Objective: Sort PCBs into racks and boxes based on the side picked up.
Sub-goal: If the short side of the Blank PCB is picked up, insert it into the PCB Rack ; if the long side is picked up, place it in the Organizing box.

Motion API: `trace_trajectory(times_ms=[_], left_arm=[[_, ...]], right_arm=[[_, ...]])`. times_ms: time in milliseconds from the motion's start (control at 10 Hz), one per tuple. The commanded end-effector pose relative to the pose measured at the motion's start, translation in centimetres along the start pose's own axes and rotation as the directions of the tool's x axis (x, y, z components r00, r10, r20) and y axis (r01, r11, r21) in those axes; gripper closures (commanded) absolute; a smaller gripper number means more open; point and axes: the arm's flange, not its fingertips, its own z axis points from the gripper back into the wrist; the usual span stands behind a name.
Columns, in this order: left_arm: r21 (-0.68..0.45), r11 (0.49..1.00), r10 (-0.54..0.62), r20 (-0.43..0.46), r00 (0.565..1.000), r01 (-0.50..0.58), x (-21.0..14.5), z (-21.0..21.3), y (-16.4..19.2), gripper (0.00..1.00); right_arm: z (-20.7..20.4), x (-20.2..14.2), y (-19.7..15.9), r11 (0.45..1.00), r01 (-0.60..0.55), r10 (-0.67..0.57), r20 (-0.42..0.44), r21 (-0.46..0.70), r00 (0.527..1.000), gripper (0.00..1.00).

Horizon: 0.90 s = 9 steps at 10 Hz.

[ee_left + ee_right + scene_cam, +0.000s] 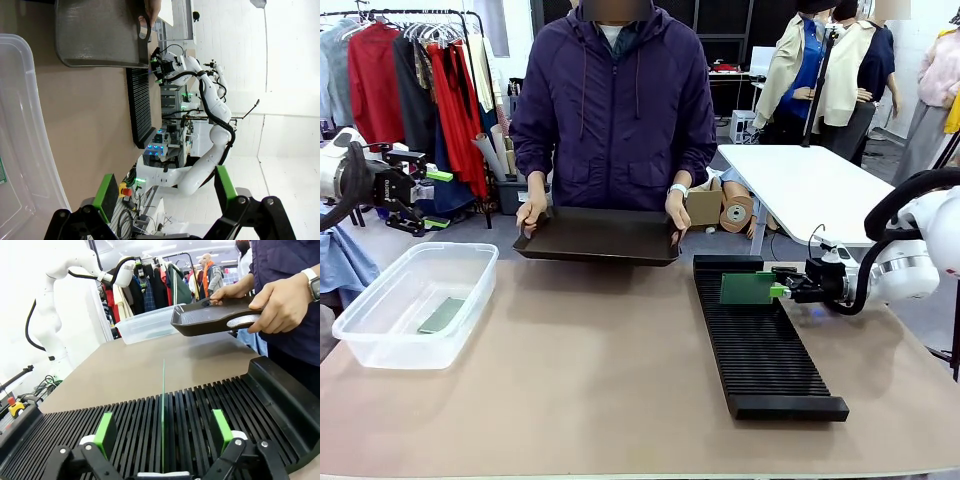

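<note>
PCB number one [163, 415] is standing on edge in the slotted black rack [150, 425], right between the right gripper's [163, 432] green pads [105, 432] but touching neither of them. The jaws are spread wide with clear gaps on both sides of the board. In the right wrist view you only get the thin edge, running straight up from the slots, so the board's plane lines up with the grooves and crosses the rack's long axis. From the front camera the same board [747, 288] shows its green face toward the robot's side, sitting near the rack's [760, 345] far end, with the right gripper [782, 290] just off its right edge.

Second PCB [442, 315] lies flat on the bottom of the clear plastic box [380, 335], well away from that gripper on the left side of the table, long axis angled a bit from near-left to far-right.

Left gripper [438, 198] hangs in the air beyond the box, fingers apart, nothing between them; the left wrist view shows its gap [165, 192] empty too, with the box wall [30, 100] beside it.

Person at the far side holds a flat black tray [600, 238] tilted above the table, one hand [531, 212] on each end [677, 212].
</note>
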Motion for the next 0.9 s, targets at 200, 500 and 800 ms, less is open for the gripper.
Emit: trace_trajectory(times_ms=[200,500,800], left_arm=[[0.004,1.000,0.007,0.007,1.000,-0.007,-0.07,0.05,-0.21,0.00],[0.004,1.000,0.007,0.007,1.000,-0.007,-0.07,0.05,-0.21,0.00],[0.004,1.000,0.007,0.007,1.000,-0.007,-0.07,0.05,-0.21,0.00]], right_arm=[[-0.04,-0.10,0.06,1.000,0.002,-0.002,0.003,-0.001,1.000,0.00],[-0.04,-0.10,0.06,1.000,0.002,-0.002,0.003,-0.001,1.000,0.00],[-0.04,-0.10,0.06,1.000,0.002,-0.002,0.003,-0.001,1.000,0.00]])
